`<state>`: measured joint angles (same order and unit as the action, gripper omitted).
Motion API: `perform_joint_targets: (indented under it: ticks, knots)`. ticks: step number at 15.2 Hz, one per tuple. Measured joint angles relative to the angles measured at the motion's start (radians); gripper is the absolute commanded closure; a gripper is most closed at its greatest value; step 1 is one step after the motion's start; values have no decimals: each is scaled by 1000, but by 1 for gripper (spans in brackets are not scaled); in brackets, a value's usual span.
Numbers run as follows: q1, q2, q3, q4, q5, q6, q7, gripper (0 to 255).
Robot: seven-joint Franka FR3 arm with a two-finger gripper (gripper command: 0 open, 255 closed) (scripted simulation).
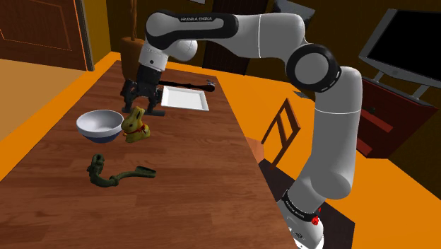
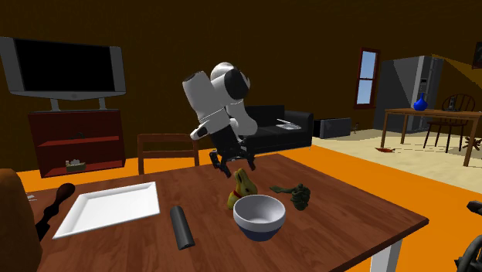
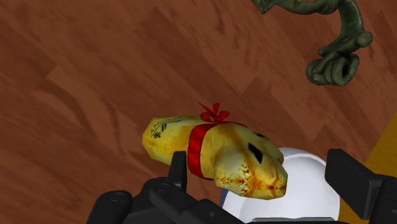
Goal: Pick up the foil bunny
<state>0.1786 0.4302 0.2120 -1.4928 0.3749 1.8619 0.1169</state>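
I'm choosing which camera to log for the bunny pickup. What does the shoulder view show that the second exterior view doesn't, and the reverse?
Shoulder view's extras: the arm's base and a brown door. Second exterior view's extras: a black sofa and a blue vase. Shared: the foil bunny on the wooden table, the open gripper above it, the white bowl, the white plate and the dark green figure.

White arm (image 1: 338,134) of rounded segments with dark joint rings; a black band (image 1: 200,21) carries white FRANKA EMIKA lettering; red spots mark the base (image 1: 308,228); all-black two-finger gripper (image 1: 141,106).
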Motion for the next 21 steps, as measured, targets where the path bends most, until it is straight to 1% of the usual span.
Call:
perform_joint_targets:
  ticks: [11, 15, 21]
  knots:
    - [1, 0, 0, 2, 0, 0, 1, 255]
    - [-1, -12, 1, 27, -2, -36, 15, 255]
    - [-1, -16, 1, 103, -8, -111, 46, 255]
